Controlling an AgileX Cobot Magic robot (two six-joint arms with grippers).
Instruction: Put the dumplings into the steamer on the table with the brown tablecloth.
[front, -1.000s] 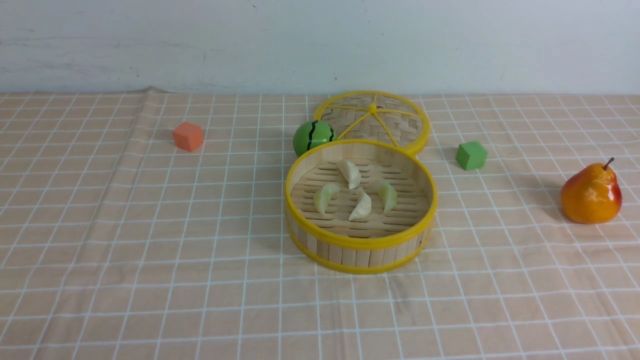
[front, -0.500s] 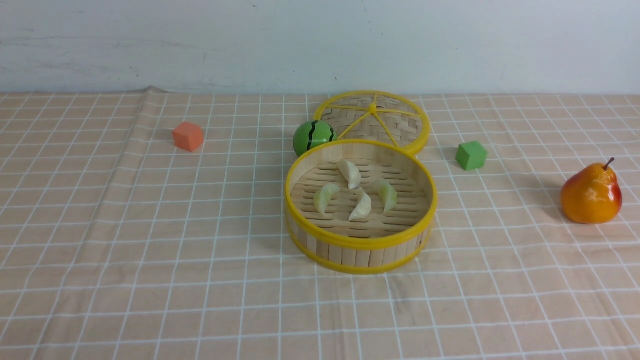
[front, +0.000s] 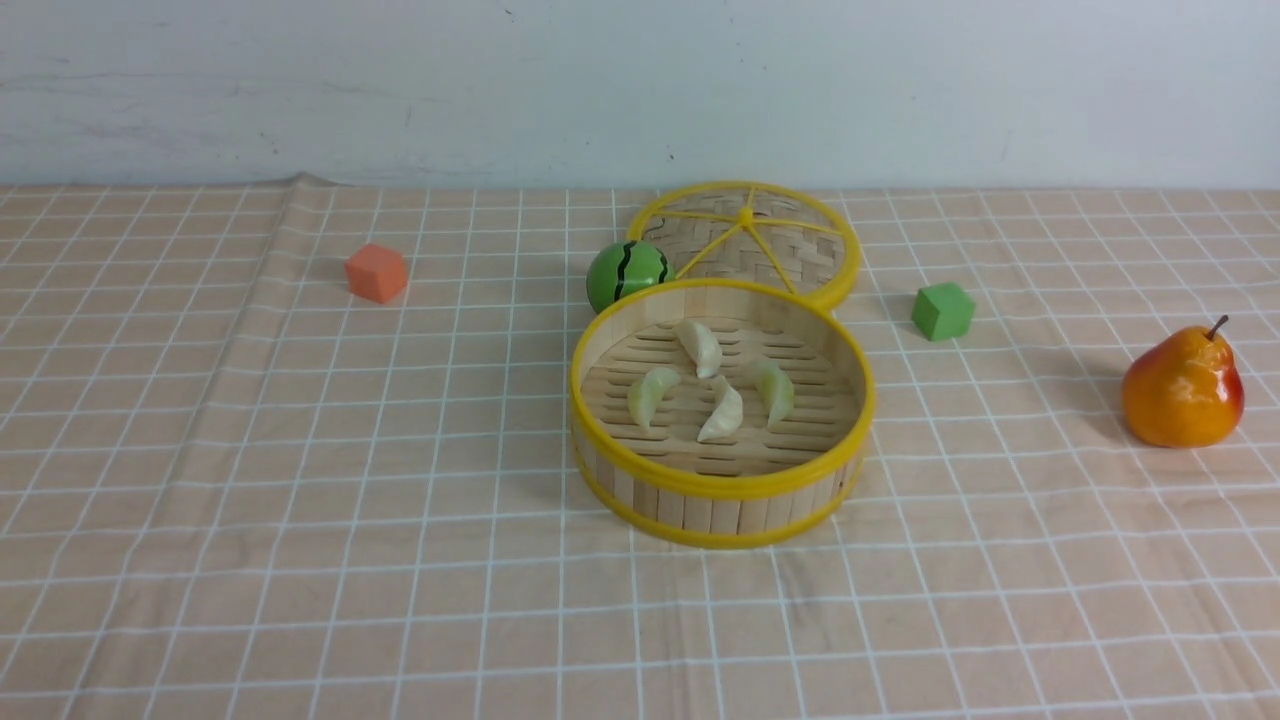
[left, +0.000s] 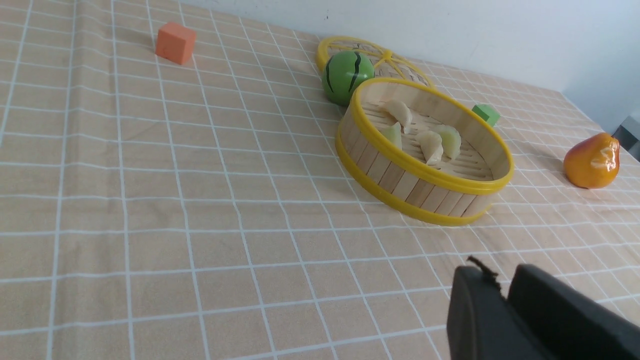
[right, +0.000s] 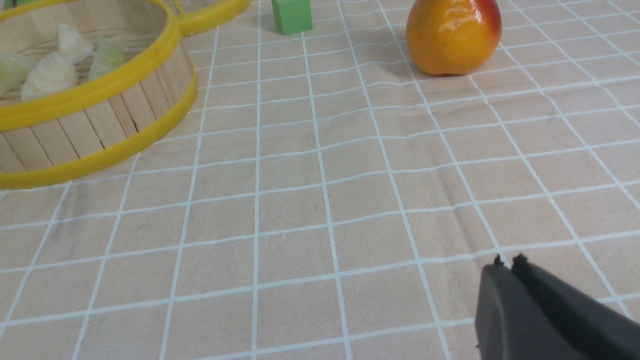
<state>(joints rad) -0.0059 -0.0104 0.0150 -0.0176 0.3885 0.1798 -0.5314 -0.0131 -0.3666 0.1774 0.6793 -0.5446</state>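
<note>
Dumplings (front: 708, 382), all four, lie inside steamer (front: 722, 487) on brown tablecloth (front: 300, 450); task looks done; left tool (left: 505, 295) slightly open and right tool (right: 506, 267) pressed together, both empty, parked well clear of steamer.

No writing, label, brand, number or sign can be read anywhere in these views.
</note>
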